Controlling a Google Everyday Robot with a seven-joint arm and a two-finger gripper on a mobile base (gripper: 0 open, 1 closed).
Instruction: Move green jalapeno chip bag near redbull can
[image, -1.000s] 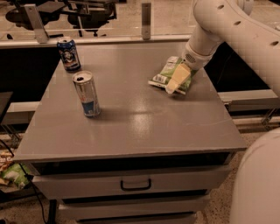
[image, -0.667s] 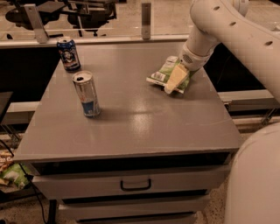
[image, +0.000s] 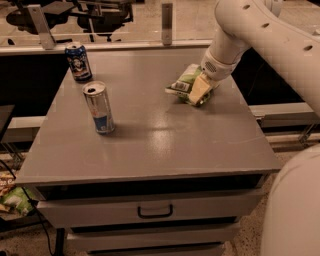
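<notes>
The green jalapeno chip bag (image: 181, 82), crinkled light green and white, lies on the grey table (image: 160, 145) at the back right. My gripper (image: 200, 90) reaches down from the white arm at the upper right and is closing on the bag's right end; a pale finger (image: 199, 89) covers part of the bag. The redbull can (image: 99, 107), slim and silver with a blue lower band, stands upright on the left side of the table, well to the left of the bag.
A shorter dark blue can (image: 78, 61) stands at the back left corner. The table has drawers below, with a handle (image: 155, 212). Another green bag (image: 17, 200) lies on the floor at the left. My white body (image: 295, 210) fills the lower right.
The gripper and the chip bag have shifted slightly to the left together. Both cans have stayed in place.
</notes>
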